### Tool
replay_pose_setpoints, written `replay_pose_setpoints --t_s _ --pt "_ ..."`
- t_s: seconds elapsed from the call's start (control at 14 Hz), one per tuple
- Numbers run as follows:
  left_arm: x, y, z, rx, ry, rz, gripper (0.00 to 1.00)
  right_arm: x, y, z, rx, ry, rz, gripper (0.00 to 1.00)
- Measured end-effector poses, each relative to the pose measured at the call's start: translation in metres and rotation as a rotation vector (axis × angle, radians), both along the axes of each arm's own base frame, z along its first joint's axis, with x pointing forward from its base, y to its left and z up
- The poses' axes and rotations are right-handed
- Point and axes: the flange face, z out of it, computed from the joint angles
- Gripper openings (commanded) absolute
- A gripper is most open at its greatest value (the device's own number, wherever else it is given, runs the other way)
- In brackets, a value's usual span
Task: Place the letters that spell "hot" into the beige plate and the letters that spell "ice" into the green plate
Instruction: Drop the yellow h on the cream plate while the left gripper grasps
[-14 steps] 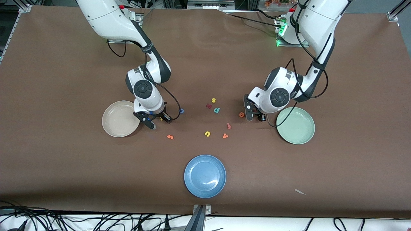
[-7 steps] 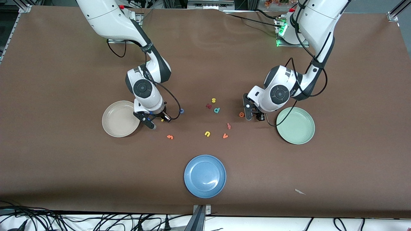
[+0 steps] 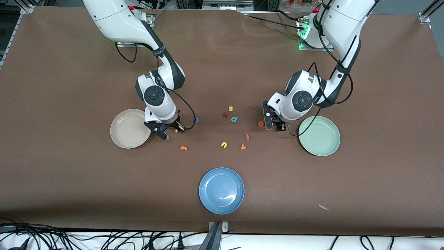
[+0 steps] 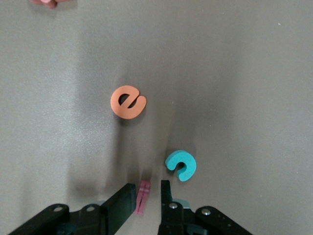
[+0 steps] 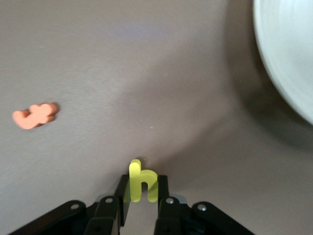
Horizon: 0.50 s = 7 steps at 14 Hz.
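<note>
Between right hand [image 5: 143, 188] fingers: yellow "h" [image 5: 141, 181] pinched upright, just beside beige plate [image 3: 129, 128]. Judgement: lift straight, carry short way over rim, release low so letter doesn't bounce out. Left hand [image 4: 146, 198] open around dark red "i" [image 4: 143, 197], seemingly still at tabletop [image 3: 69, 86]; teal "c" [image 4: 181, 165] just beside finger, orange "e" [image 4: 127, 102] near. Raise without nudging "c". Green plate [image 3: 319, 135] near. Blue "o" [image 3: 196, 120], orange "t" [image 3: 184, 148] still on tabletop.
</note>
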Motion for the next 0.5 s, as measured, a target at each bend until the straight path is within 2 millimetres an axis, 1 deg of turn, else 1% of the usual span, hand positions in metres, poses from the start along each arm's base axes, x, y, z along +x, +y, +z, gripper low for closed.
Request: replay_pose_setpoints --t_s 0.14,0.21,0.36,0.43,0.5 --pt "0.001 0.0 0.001 -0.002 -0.006 0.001 0.32 0.008 -0.008 0.027 -0.025 0.03 0.07 0.15" --pt "0.001 0.001 0.001 -0.002 -0.007 0.002 0.33 0.012 -0.017 0.044 -0.035 0.036 0.103 0.15" --pt "0.002 0.001 0.001 -0.003 -0.008 0.002 0.33 0.021 -0.044 0.069 -0.058 0.053 0.182 0.15" --pt "0.002 0.001 0.001 -0.003 -0.008 0.002 0.28 0.025 -0.06 0.076 -0.07 0.063 0.219 0.15" --pt "0.002 0.001 0.001 -0.003 -0.008 0.002 0.15 0.027 -0.076 0.079 -0.078 0.071 0.252 0.15"
